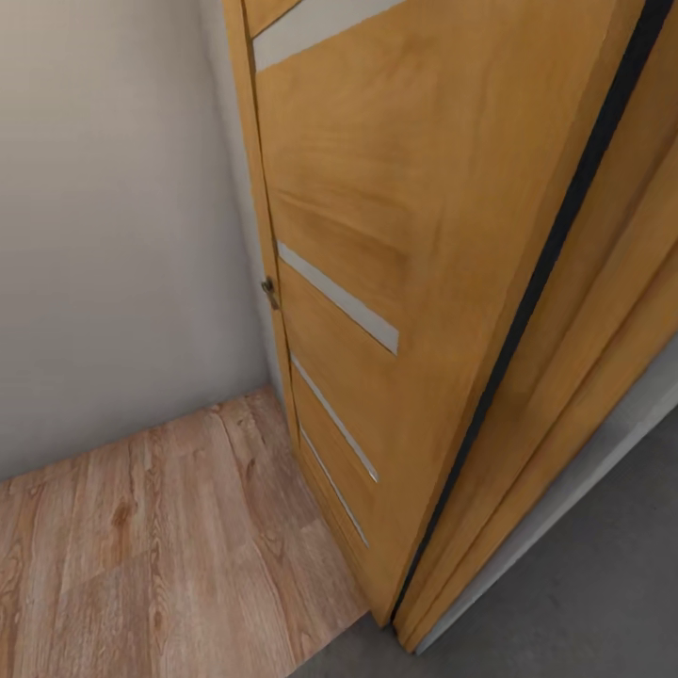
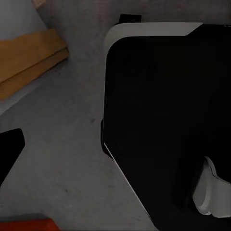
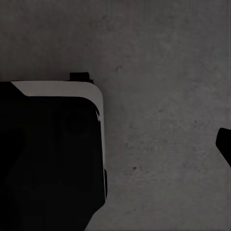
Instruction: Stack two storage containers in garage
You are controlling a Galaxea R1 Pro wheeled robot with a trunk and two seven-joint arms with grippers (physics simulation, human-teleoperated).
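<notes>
In the head view, going from left to right, a plain pale wall is filling the left side, and light wood planks are lying at its foot. Next to the wall, a wooden door with narrow pale inset strips is standing open on its hinge, its small metal latch showing at the edge nearest the wall. A dark line is running down between the door leaf and the wooden frame to its right. At the lower right, the floor is showing as dark grey rough concrete, meeting the planks at the threshold beneath the door.

In the left wrist view, the same grey concrete is lying below the arm, with a strip of the wooden frame at one corner and a small patch of an orange-red storage container peeking in at the picture's edge. The robot's black base with a white rim is taking up much of the picture. A dark finger tip is poking in at the edge; whether the left gripper's jaws are open or closed cannot be told.

In the right wrist view, the black base is sitting on the concrete, and a dark finger tip is showing at the edge; the right jaws' state cannot be told either.
</notes>
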